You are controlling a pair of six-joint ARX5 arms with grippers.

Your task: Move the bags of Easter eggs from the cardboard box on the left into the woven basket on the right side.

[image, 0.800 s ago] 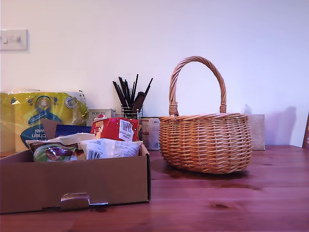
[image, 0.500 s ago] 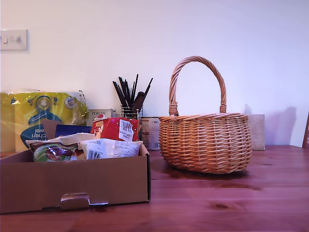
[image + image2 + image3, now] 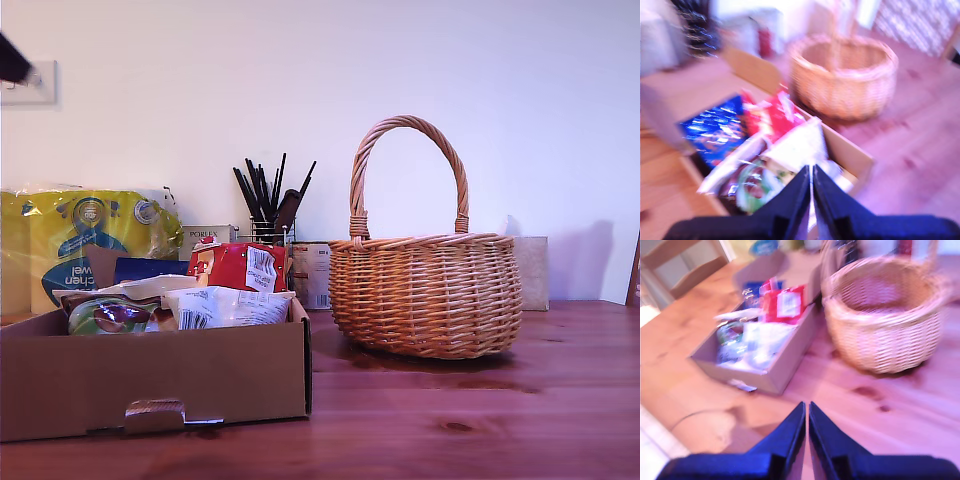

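Since the earlier exterior pictures a dark arm tip [image 3: 12, 60] has entered at the exterior view's upper left, while the glossy crinkly candy bags [image 3: 215, 290] lie piled in the shallow brown cardboard box [image 3: 150, 375] beside the round tan wicker basket [image 3: 425, 295]. Along the blurred first wrist view, my first gripper [image 3: 812, 182] hangs empty over the bags, jaws all but closed, so I judge it should open wide before descending onto the white bag [image 3: 800, 145]. Along the second wrist view, my second gripper [image 3: 807, 417], equally empty and nearly closed, hovers above bare table, well apart from box and basket.

exterior view sits low at desk [image 3: 480, 430] height, facing the wall — both wrist views look down from above, sharing box [image 3: 150, 385] and basket [image 3: 425, 295].
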